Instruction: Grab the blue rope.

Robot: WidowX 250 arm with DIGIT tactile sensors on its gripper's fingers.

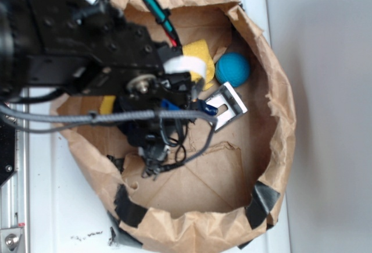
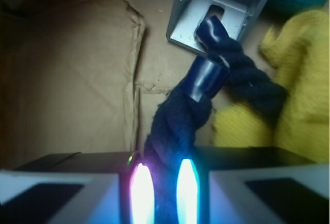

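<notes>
At the wrist view's bottom centre, the thick dark navy twisted rope (image 2: 175, 126) runs between the jaws, which clamp it.

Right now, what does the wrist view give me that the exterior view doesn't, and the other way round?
Wrist only: the gripper closed on the blue rope, cord pinched between lit fingertips, and the rope's twist.

Exterior only: the whole paper bag, the teal ball's full round shape, and the arm hiding the grasp.

Both: the rope's shiny blue tip, the yellow cloth, the grey metal bracket and the bag's brown floor.
</notes>
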